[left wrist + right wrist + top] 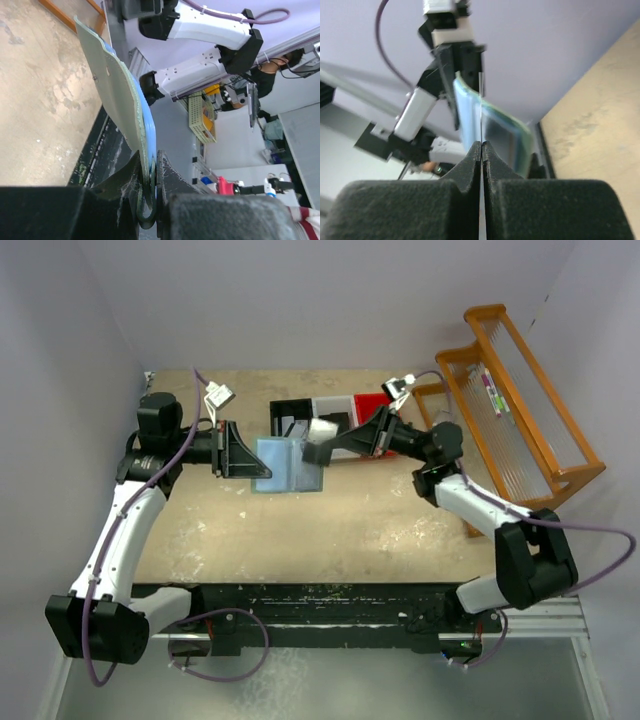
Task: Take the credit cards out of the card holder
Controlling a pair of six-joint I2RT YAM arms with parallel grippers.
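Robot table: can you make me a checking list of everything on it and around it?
Surface: tan table, scuffed with pale marks.
Job's things: teal card holder open, held up off the table; one pale card right in front of it; can't tell if it has left its slot; no other card seen.
Clutter: black bin, white bin and red bin at the far edge; orange rack on the right.
Grippers: left gripper fingers shut on the card holder's edge; right gripper fingers shut on the pale card.
Cables: purple cables run along both arms.
Surroundings: pale walls around the table.
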